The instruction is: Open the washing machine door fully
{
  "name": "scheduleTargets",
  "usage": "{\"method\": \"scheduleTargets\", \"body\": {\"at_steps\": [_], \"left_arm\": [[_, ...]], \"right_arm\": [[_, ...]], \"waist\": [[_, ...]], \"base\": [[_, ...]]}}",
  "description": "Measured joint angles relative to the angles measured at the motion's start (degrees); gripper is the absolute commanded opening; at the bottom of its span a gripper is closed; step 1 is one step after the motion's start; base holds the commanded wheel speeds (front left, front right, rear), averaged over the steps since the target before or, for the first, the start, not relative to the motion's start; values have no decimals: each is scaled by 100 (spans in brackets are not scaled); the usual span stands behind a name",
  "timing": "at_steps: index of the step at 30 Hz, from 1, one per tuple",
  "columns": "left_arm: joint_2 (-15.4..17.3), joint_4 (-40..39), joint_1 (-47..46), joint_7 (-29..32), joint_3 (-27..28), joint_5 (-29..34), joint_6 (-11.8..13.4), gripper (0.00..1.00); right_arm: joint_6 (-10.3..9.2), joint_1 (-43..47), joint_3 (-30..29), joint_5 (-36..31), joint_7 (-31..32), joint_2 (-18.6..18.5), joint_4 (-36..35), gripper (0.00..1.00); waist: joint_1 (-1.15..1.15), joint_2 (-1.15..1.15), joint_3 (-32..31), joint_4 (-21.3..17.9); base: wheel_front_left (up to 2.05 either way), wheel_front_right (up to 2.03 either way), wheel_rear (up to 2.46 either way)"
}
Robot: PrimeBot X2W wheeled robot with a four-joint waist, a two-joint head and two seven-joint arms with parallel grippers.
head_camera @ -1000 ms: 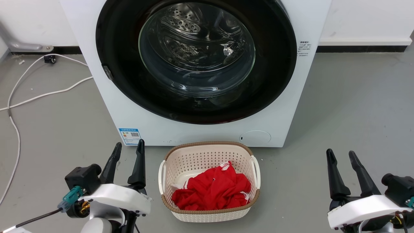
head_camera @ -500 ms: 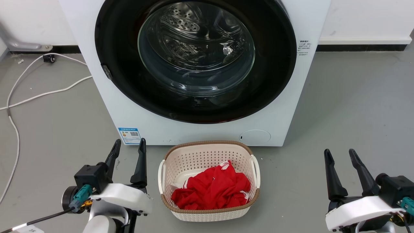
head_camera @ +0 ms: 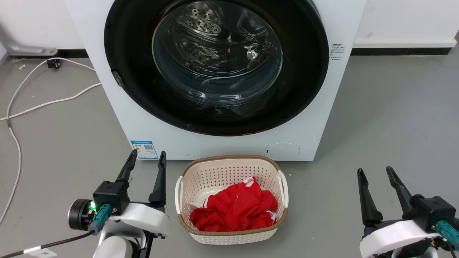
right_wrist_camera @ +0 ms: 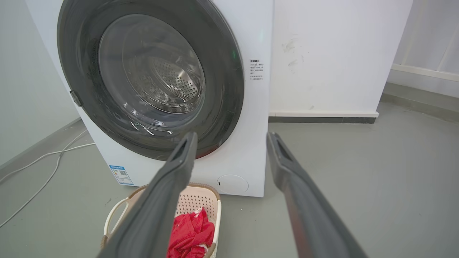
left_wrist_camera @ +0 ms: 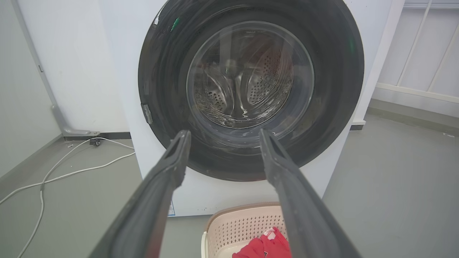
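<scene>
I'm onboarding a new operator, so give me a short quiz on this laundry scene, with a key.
1. True or false: the large round glossy black washing machine door on the big white boxy washing machine is shut.
2. What lies in the small cream perforated plastic basket? A) crumpled red cloth B) blue towels C) nothing
3. Fill in: the left gripper and right gripper both have fingers ___.
Key: 1 true; 2 A; 3 open, holding nothing.

The basket (head_camera: 229, 158) blocks the floor (head_camera: 380, 118) just before the washing machine (head_camera: 140, 122); floor either side lies open.
</scene>
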Motion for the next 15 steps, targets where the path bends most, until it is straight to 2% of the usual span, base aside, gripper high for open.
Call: {"method": "scheduleTargets", "body": {"at_steps": [15], "left_arm": [[-4,-1,5,-175,-71,525,82,100]], "right_arm": [[1,62,-2,-598,-77,2,-44,100]], "waist": [[0,0,-1,-2]], "base": [[0,0,0]]}}
